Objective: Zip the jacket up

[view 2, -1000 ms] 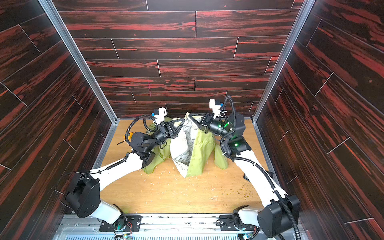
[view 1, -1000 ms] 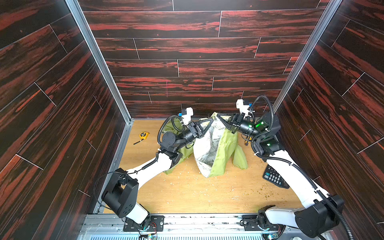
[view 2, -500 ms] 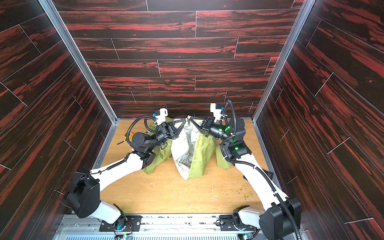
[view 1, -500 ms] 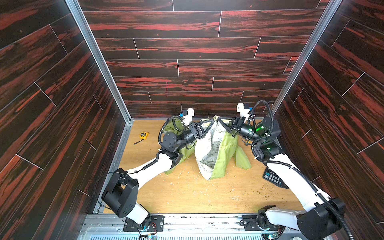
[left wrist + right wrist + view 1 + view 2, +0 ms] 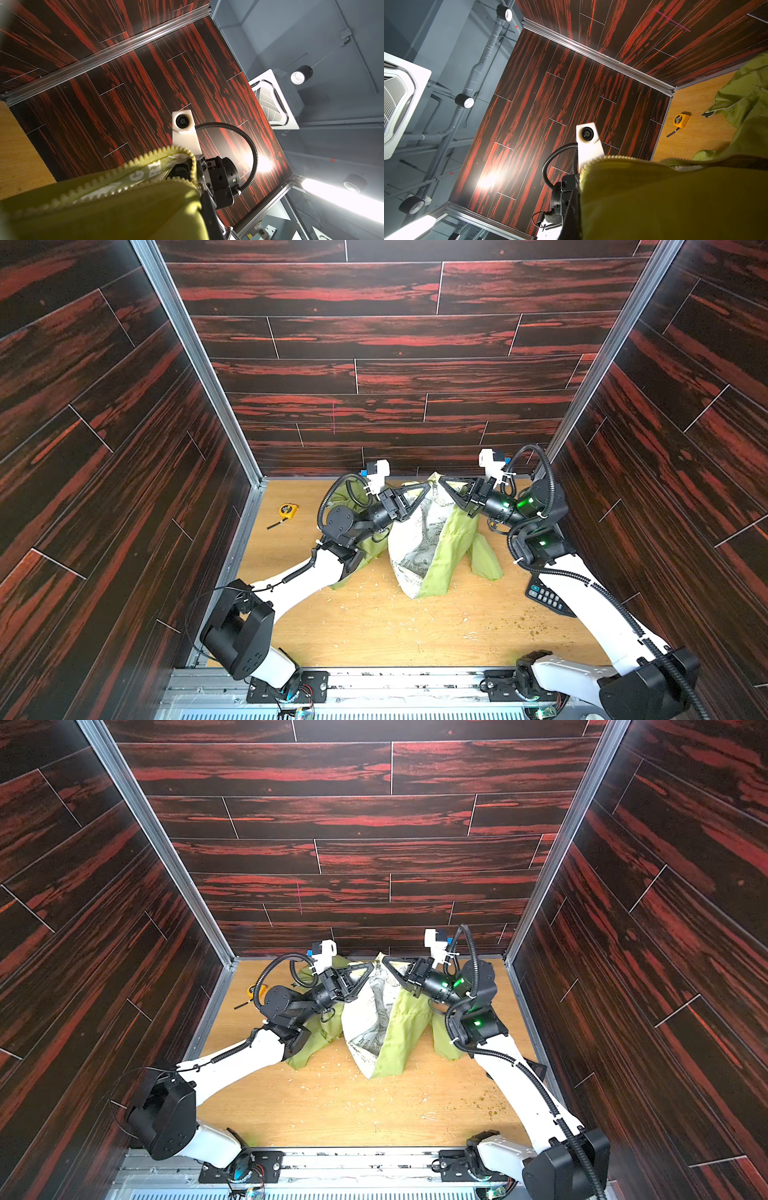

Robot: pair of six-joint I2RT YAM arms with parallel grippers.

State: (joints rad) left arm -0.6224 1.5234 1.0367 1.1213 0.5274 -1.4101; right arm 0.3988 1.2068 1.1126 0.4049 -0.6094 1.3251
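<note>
with left gripper and right gripper each clamped on a toothed edge of the jacket, hoisted right of the tape measure, pull edges level and untwisted before mating zipper ends.

Wooden tabletop holds jacket, yellow tape measure, dark keypad

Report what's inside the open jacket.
Only whitish printed lining shows inside the jacket. Anything deeper in its folds, or under its hem on the table, is covered.
</note>
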